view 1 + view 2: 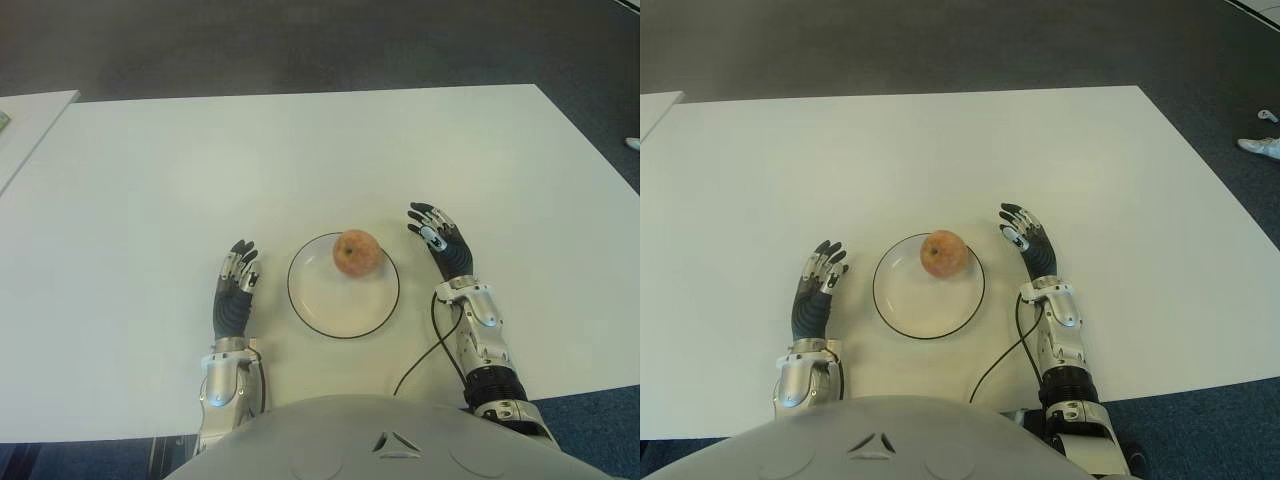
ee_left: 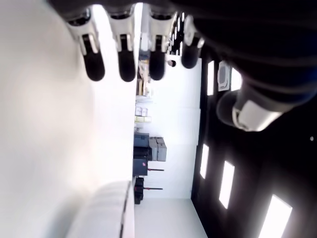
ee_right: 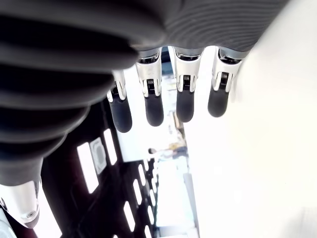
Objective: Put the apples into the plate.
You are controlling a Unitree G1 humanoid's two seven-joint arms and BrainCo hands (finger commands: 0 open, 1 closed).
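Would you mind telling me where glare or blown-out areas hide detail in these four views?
Eye views: evenly lit, the apple on the plate and the table read clearly, shadows faint. Left wrist view: the surface beside the left hand is washed out to white. Right wrist view: bright glare behind the right hand wipes out the surface detail.

A white table [image 1: 300, 150] stands on dark floor [image 1: 300, 40], another table's edge [image 1: 25, 115] just beside it.

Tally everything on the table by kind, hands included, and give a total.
Apple: 1, on the plate
Plate: 1
Robot hands: 2, the left hand to the plate's left, the right hand to its right, both open
Total: 4
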